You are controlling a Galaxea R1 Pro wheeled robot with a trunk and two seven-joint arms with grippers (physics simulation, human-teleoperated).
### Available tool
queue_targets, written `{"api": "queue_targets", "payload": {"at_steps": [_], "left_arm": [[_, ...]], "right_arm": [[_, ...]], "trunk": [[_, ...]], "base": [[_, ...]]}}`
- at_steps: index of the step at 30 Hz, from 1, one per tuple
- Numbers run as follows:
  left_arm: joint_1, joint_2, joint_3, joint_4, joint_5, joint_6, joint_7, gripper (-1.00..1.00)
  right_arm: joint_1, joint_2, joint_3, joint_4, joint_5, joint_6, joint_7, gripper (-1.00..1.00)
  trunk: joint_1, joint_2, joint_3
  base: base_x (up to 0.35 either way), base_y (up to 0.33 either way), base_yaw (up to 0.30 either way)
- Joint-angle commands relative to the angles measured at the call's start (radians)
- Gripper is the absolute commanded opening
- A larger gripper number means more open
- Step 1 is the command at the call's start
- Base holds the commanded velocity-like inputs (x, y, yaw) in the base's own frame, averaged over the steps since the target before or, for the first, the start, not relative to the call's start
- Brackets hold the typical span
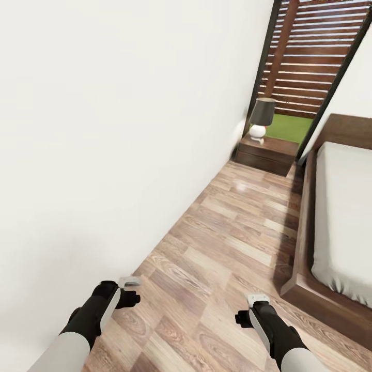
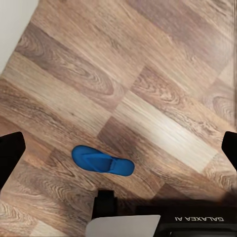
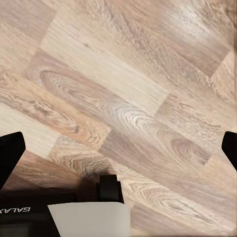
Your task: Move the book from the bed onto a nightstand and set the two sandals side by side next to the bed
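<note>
One blue sandal (image 2: 102, 161) lies flat on the wood-plank floor (image 2: 148, 74), seen by the left wrist camera beneath the left gripper (image 2: 118, 148), whose dark fingertips (image 2: 10, 155) sit far apart at the picture's edges — spread wide, nothing between them. The right gripper (image 3: 118, 148) is likewise spread over bare planks. In the head view the bed (image 1: 341, 222) runs along the right, its grey mattress on a dark wooden frame. Beyond the bed's head end stands the nightstand (image 1: 268, 152) against the white wall (image 1: 103, 129) — a lamp (image 1: 261, 119) sits on top, beside the window (image 1: 305, 67).
</note>
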Motion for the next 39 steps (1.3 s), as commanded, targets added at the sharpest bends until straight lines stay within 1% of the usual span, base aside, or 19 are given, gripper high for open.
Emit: {"api": "queue_targets", "payload": {"at_steps": [1,6,11,17,27,39], "left_arm": [[0.0,0.0,0.0,-0.002,0.004,0.005,0.002,1.0],[0.0,0.0,0.0,-0.002,0.004,0.005,0.002,1.0],[0.0,0.0,0.0,-0.002,0.004,0.005,0.002,1.0],[0.0,0.0,-0.002,-0.002,0.004,0.005,0.003,1.0],[0.0,0.0,-0.002,-0.002,0.004,0.005,0.002,1.0],[0.0,0.0,-0.002,-0.002,0.004,0.005,0.002,1.0]], "right_arm": [[-0.001,0.0,0.001,-0.001,0.001,0.005,-0.003,1.0],[-0.001,0.0,0.001,-0.001,0.001,0.005,-0.003,1.0],[-0.001,0.0,0.001,-0.001,0.001,0.006,-0.003,1.0],[-0.001,0.0,0.001,-0.001,0.001,0.006,-0.003,1.0],[-0.001,0.0,0.001,-0.001,0.001,0.007,-0.003,1.0],[-0.001,0.0,0.001,-0.001,0.001,0.007,-0.003,1.0]], "trunk": [[0.0,0.0,-0.001],[0.0,0.0,-0.001],[0.0,0.0,-0.001],[0.0,0.0,-0.001],[0.0,0.0,-0.001],[0.0,0.0,-0.001]], "base": [[0.001,0.006,-0.277],[0.0,0.002,-0.26],[0.0,0.0,-0.12],[-0.043,0.032,-0.03],[-0.181,0.13,-0.005],[-0.011,0.008,-0.003]]}}
